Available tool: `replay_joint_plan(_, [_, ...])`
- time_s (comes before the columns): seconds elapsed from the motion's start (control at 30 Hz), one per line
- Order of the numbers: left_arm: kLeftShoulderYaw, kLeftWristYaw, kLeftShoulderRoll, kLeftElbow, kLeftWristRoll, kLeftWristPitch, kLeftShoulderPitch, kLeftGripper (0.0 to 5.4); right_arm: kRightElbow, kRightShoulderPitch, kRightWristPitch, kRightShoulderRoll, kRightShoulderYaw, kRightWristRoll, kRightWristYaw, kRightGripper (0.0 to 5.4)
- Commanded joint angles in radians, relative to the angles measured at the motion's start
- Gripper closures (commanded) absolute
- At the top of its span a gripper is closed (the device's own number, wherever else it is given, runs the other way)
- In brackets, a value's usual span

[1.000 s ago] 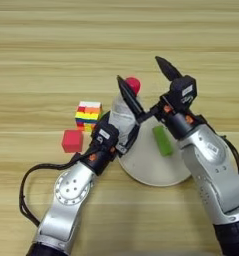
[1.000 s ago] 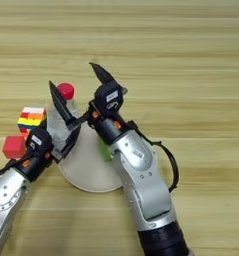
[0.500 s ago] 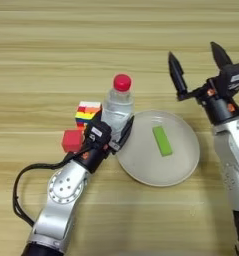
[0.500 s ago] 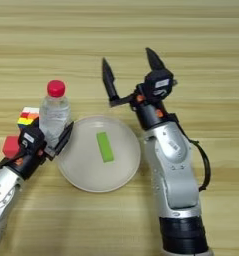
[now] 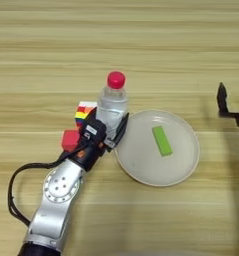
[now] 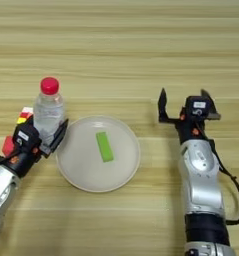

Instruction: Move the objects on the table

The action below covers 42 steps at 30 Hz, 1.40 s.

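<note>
Stereo head views, overlapping table (image 5: 141,45)

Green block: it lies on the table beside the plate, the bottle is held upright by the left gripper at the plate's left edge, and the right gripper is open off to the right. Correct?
Not quite. The green block lies on the plate, near its middle, as the right eye view shows. The rest holds: the bottle is held upright by the left gripper at the plate's left edge, and the right gripper is open off to the right.

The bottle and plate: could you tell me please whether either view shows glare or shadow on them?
Left eye view: the clear bottle shows pale highlights on its body; the cream plate casts a thin soft shadow at its near rim. Right eye view: the same, with a faint shadow beside the right hand.
</note>
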Motion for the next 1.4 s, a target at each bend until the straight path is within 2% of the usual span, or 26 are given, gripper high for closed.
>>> replay_joint_plan(0.03, [0.009,0.004,-0.002,-0.029,-0.018,0.000,-0.014,2.27,0.082,-0.043,-0.043,-0.005,0.005,-0.005,0.008,0.00])
replay_joint_plan(0.43, [0.021,0.010,-0.003,-0.044,-0.024,0.002,-0.011,2.27,0.097,-0.048,-0.060,-0.001,0.015,0.012,0.019,0.00])
replay_joint_plan(0.67, [0.104,0.029,0.016,-0.091,-0.075,0.025,-0.010,2.27,0.104,-0.051,-0.061,0.003,0.018,0.008,0.022,0.00])
replay_joint_plan(0.9, [0.227,0.065,0.039,-0.105,-0.124,0.027,-0.015,2.27,0.104,-0.051,-0.063,0.006,0.022,0.008,0.021,0.00])
replay_joint_plan(1.0, [0.279,0.072,0.052,-0.080,-0.149,0.028,-0.023,2.27,0.105,-0.050,-0.063,0.007,0.022,0.008,0.020,0.00])
replay_joint_plan(1.17, [0.345,0.083,0.076,-0.009,-0.160,0.012,-0.039,2.27,0.106,-0.051,-0.064,0.008,0.023,0.008,0.019,0.00])
replay_joint_plan(1.4, [0.386,0.076,0.080,0.107,-0.173,-0.020,-0.076,2.27,0.106,-0.050,-0.065,0.011,0.024,0.006,0.017,0.00])
